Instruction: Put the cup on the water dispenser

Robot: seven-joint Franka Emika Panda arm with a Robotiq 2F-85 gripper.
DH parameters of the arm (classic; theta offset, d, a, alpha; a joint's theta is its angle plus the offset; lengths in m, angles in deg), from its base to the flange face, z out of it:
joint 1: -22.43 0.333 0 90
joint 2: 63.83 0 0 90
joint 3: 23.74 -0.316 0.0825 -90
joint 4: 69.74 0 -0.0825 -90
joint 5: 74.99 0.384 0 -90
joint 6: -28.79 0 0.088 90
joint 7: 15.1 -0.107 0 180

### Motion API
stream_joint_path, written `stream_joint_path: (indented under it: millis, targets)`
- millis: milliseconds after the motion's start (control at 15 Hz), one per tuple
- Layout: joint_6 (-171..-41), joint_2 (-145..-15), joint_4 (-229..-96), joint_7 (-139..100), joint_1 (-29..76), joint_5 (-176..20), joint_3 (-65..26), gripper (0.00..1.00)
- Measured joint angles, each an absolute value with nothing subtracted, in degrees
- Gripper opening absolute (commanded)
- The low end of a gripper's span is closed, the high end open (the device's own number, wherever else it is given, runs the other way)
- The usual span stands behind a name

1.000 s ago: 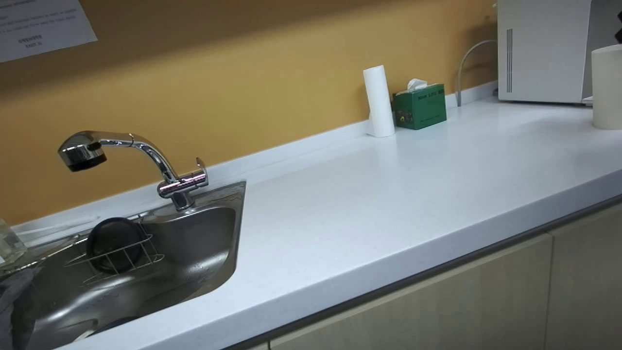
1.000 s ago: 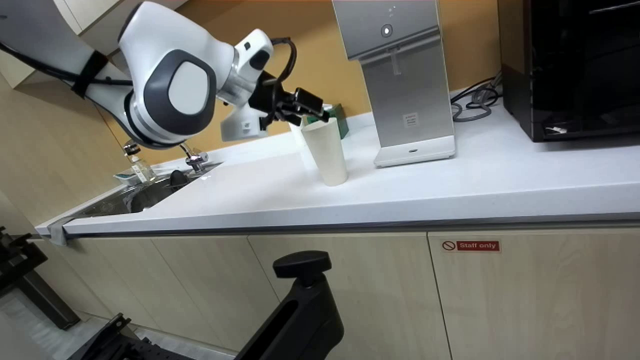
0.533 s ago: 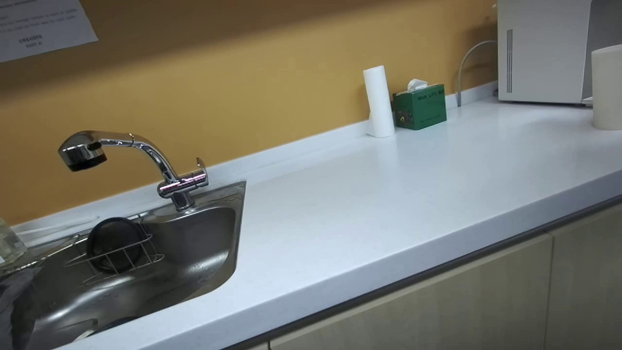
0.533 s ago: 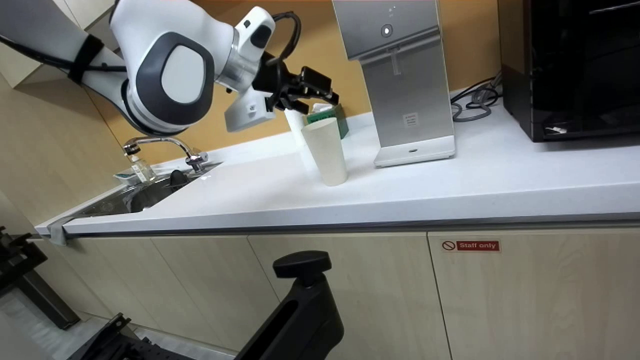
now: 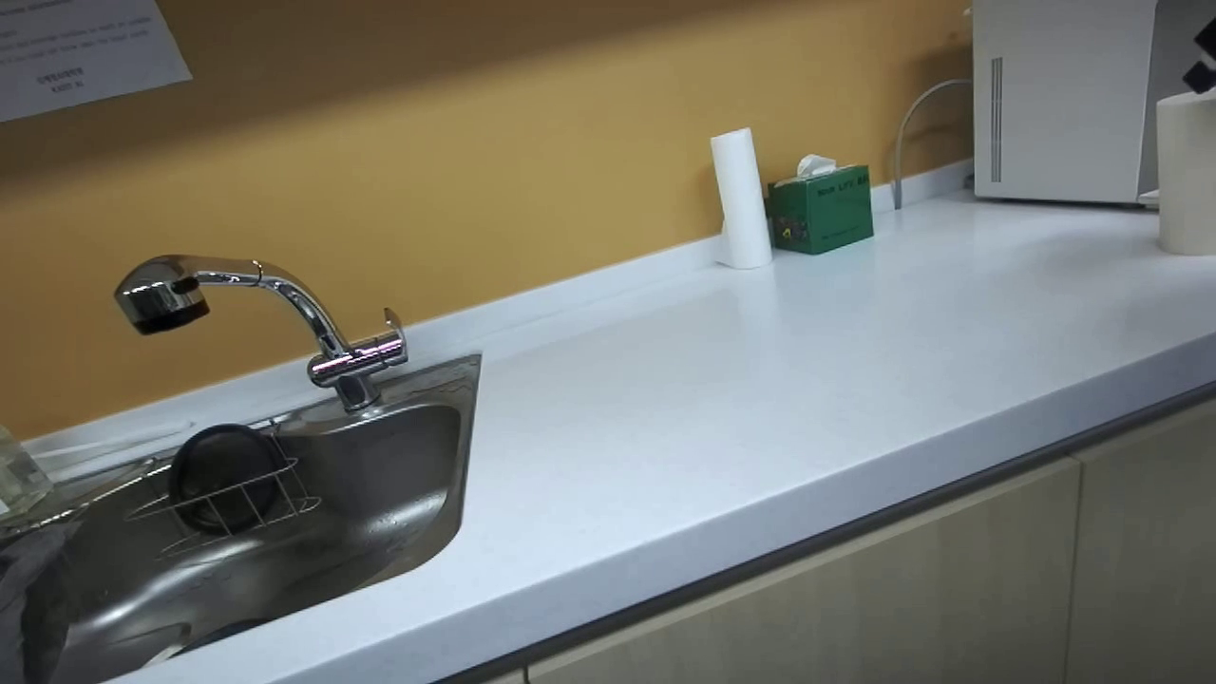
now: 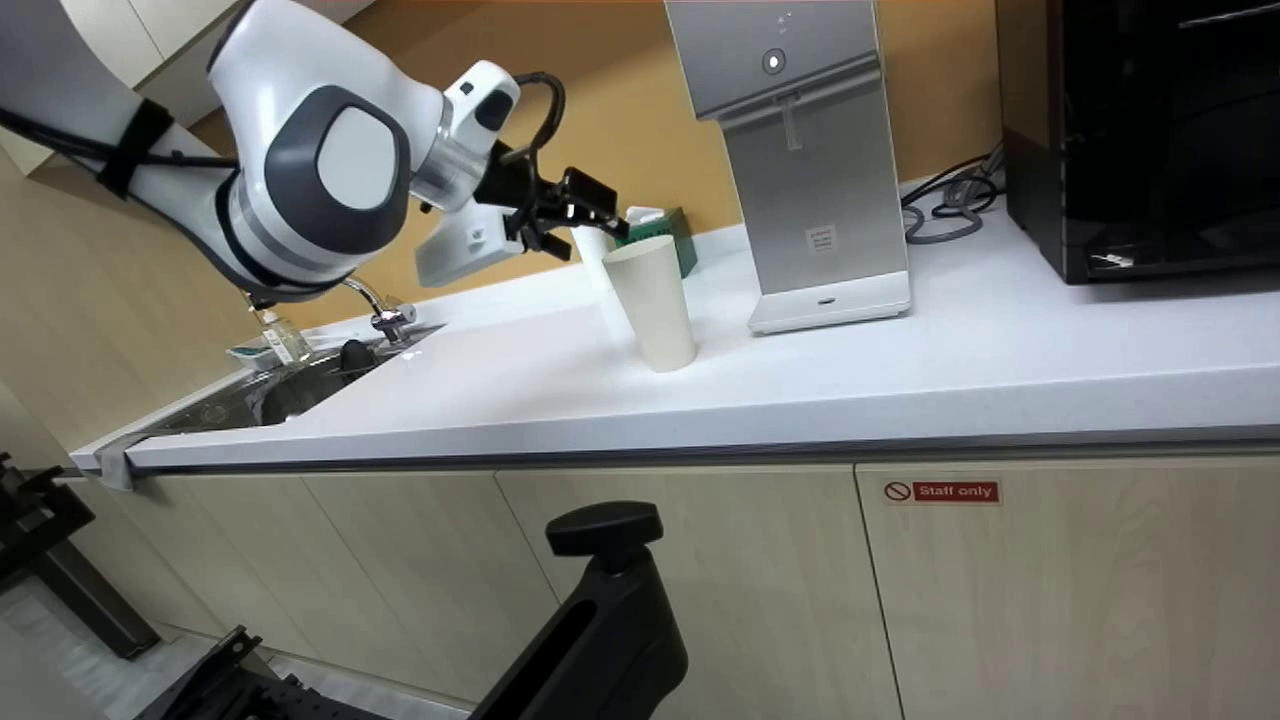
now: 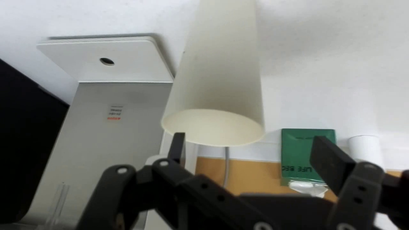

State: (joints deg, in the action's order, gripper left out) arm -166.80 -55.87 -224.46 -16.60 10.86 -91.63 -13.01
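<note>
The plain white cup (image 6: 652, 305) stands upright on the counter, apart from the dispenser. It also shows at the right edge of an exterior view (image 5: 1187, 180) and large in the wrist view (image 7: 223, 70), its open rim toward me. The water dispenser (image 6: 825, 200) is tall with a grey front and a low white base; its white side shows in an exterior view (image 5: 1064, 104), its front in the wrist view (image 7: 118, 137). My gripper (image 6: 597, 240) is open and empty at about rim height beside the cup. In the wrist view, my left finger overlaps the rim's edge, the right finger is off to the right (image 7: 250, 140).
A green tissue box (image 5: 822, 209) and a slim white roll (image 5: 743, 199) stand against the wall. A sink (image 5: 370, 494) with a chrome tap (image 5: 304, 304) lies along the counter. A black appliance (image 6: 1160, 140) stands beyond the dispenser, with cables (image 6: 955, 200) between.
My gripper rose slightly, then came back down and to the left in the exterior view, away from over the cup's rim. The cup and dispenser have not moved.
</note>
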Motion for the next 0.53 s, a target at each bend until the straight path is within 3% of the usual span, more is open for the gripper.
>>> stream_joint_path:
  millis: [333,533]
  targets:
    - [-163.8,-51.2,-227.6,-15.8,12.6,-92.7,-10.1,1.0]
    - [-161.7,-49.5,-227.7,-13.2,2.9,-89.6,-14.6,1.0]
